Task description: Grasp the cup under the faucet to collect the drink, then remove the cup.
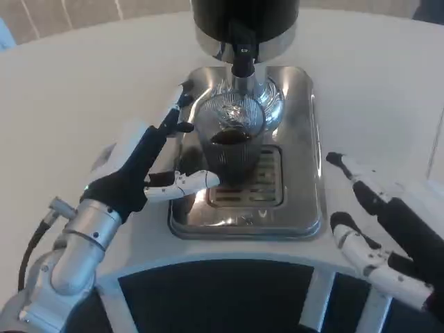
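Note:
A clear cup (232, 149) holding a dark drink stands upright on the steel drip tray (298, 208), directly under the black faucet (243, 59) of the dispenser (243, 21). My left hand (149, 163) reaches in from the left. Its long fingers (182, 111) stretch along the cup's left side with a thin gap to the glass. The thumb (191, 182) points toward the cup's lower front and its tip is just short of the cup. My right hand (371, 222) lies at the lower right of the tray, fingers apart and holding nothing.
The tray's slotted grate (267, 184) sits in front of the cup. White tabletop (83, 90) spreads to the left and right of the tray. The table's front edge (222, 258) runs just below the tray.

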Robot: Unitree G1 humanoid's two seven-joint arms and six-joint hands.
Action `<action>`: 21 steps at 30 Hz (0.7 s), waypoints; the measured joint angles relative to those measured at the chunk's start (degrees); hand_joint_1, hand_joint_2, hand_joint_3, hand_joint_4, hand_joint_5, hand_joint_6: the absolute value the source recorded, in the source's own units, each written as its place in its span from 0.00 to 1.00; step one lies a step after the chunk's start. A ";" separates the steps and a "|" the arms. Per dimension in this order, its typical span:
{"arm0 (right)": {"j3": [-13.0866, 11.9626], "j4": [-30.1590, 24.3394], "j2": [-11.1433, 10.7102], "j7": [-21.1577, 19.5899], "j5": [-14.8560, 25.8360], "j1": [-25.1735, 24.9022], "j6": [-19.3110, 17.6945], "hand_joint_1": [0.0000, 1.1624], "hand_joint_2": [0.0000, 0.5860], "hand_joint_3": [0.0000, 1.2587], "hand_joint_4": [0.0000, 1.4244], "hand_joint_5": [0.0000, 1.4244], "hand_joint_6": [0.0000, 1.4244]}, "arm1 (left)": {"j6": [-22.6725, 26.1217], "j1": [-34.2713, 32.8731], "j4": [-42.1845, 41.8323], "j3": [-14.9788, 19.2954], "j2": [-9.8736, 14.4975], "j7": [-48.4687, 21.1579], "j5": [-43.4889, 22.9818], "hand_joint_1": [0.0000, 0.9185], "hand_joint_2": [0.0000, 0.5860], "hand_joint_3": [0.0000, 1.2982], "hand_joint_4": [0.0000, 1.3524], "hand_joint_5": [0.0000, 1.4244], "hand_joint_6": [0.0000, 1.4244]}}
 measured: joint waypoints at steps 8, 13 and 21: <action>-1.90 0.00 7.71 4.85 -1.51 3.95 -7.57 0.05 1.00 0.00 0.00 0.00 0.00 | -2.43 -1.92 2.42 -0.20 -0.49 -0.01 -0.06 0.42 0.12 0.00 0.00 0.17 0.15; -4.44 0.00 11.55 6.48 -1.51 5.56 -12.08 0.04 1.00 0.00 0.00 0.00 0.00 | -2.82 -2.76 4.20 -0.51 -0.91 -0.49 -0.14 0.43 0.12 0.00 0.00 0.18 0.16; -6.29 0.00 16.69 8.64 -2.16 6.84 -16.65 0.04 1.00 0.00 0.00 0.00 0.00 | -3.59 -4.53 6.68 -0.81 -1.74 -2.01 -0.39 0.43 0.12 0.00 0.00 0.20 0.16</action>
